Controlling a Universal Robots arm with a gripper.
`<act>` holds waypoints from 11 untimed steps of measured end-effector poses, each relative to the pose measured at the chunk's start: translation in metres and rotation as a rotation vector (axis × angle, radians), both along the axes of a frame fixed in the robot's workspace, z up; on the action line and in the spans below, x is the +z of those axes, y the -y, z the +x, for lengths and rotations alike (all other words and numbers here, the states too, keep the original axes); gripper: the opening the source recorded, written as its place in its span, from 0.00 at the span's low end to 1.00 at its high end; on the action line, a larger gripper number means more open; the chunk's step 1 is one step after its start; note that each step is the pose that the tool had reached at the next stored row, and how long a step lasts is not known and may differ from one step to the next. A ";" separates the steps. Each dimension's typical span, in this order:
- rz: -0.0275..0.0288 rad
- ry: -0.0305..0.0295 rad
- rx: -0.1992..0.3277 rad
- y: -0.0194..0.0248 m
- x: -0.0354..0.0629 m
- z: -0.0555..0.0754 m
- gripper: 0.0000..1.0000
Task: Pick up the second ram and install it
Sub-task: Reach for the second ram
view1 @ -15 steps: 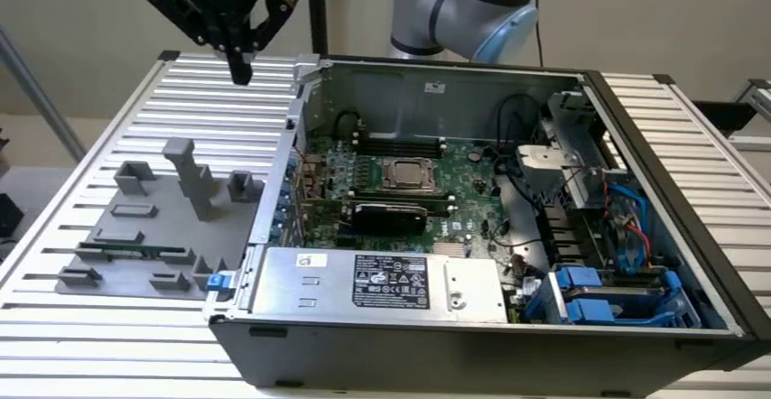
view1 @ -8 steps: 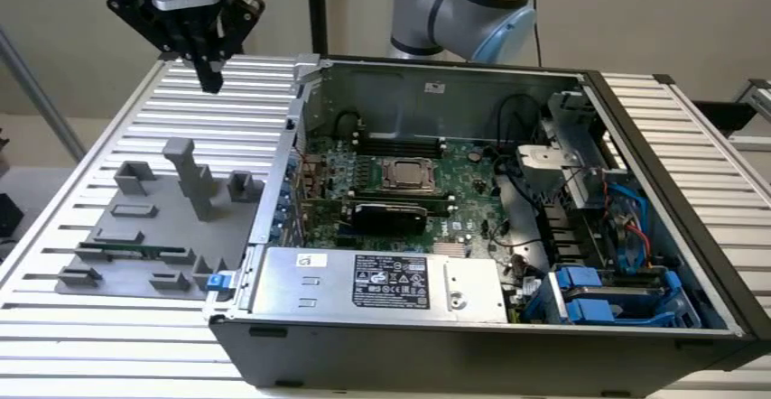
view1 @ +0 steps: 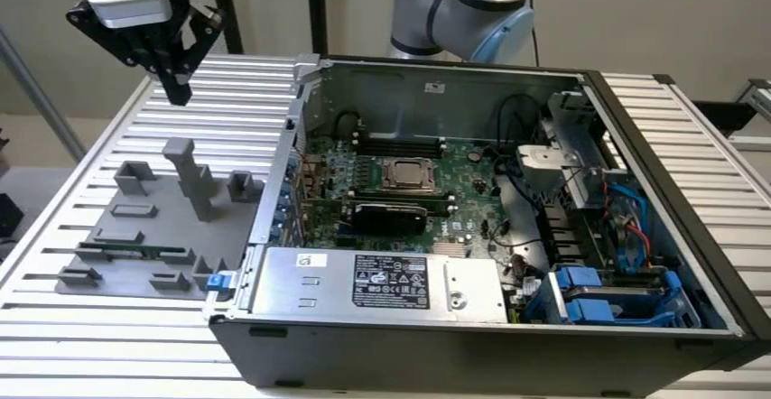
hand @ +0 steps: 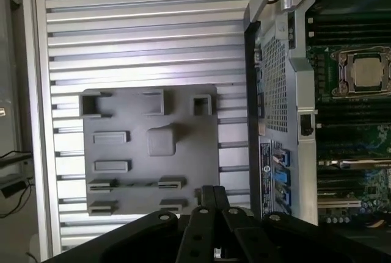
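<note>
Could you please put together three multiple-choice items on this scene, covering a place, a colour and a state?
1. Where is the pincer?
A. above the slatted table, to the exterior view's left of the computer case
B. inside the case
C. under the table

2. What colour is the holder tray?
A. red
B. grey
C. yellow

3. What is the state of the second ram?
A. gripped by the pincer
B. fitted in the case
C. lying in the holder tray

Answers:
1 A, it hangs over the slats outside the case wall.
2 B, the tray and its blocks are plain grey.
3 C, the green stick rests between two tray blocks.
</note>
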State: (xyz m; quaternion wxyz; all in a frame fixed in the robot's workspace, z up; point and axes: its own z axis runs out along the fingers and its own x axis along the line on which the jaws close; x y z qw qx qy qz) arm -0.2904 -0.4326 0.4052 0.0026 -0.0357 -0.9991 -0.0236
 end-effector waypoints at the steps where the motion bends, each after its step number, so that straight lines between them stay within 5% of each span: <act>1: 0.0000 0.0000 0.000 0.0009 -0.0015 -0.005 0.00; 11: 0.0000 0.0000 0.000 0.0059 -0.0184 -0.050 0.00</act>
